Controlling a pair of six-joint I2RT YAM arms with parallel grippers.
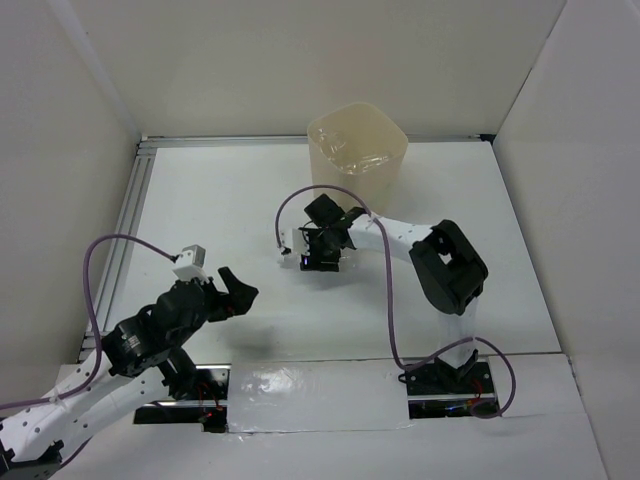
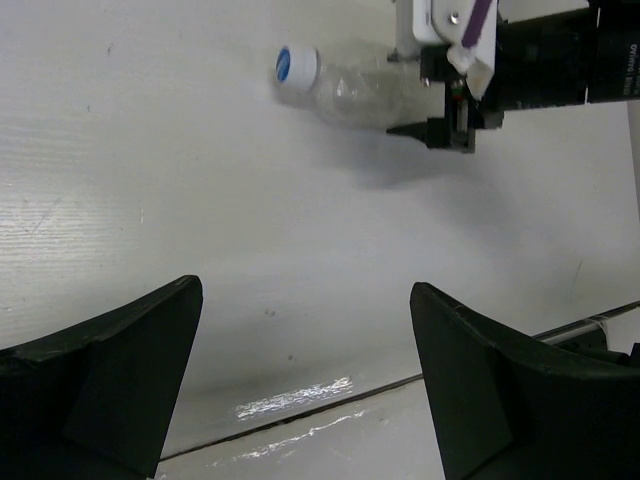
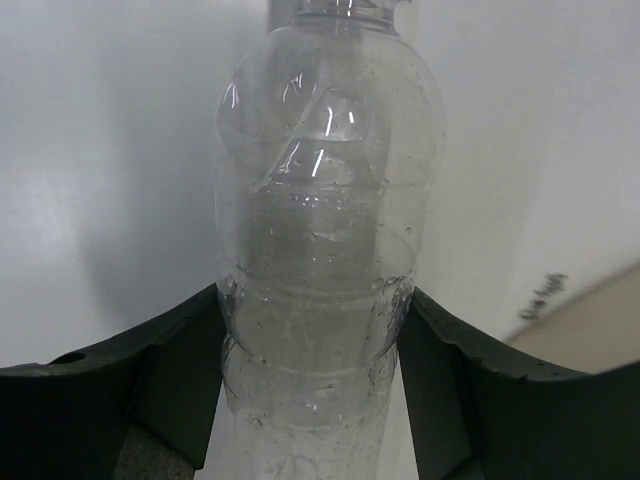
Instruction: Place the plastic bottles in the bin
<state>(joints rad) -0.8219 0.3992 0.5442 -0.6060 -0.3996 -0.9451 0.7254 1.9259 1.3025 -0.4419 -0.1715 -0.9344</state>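
Near the middle of the white table (image 1: 200, 200), a clear ribbed plastic bottle (image 2: 352, 90) lay on its side, its white-and-blue cap (image 2: 296, 64) pointing away from the right gripper (image 1: 320, 248). That gripper was closed on the bottle's lower body. In the right wrist view its two black fingers (image 3: 150, 385) pressed against opposite sides of the bottle (image 3: 320, 250), which filled the gap between them, and the neck ran out past the top edge of the frame. From the left wrist view the right gripper (image 2: 440, 128) reached in from the right, with a white block and a purple cable (image 2: 478, 25) on top of it. I could not tell whether the bottle rested fully on the table or was just off it. In the overhead view the gripper hid the bottle.

At the far edge of the table stood the cream-beige translucent plastic bin (image 1: 357, 140), squarish with rounded corners. It was just beyond the right gripper and apart from it. Crumpled clear bottles (image 1: 352, 157) showed inside the bin, too jumbled to count.

Toward the near left, the left gripper (image 1: 238, 295) hung over bare table, well apart from the bottle. Its jaws were spread wide, and the left wrist view showed only white tabletop between the two dark fingers (image 2: 110, 380).

A purple cable (image 1: 385, 300) looped from the right arm down to its base.
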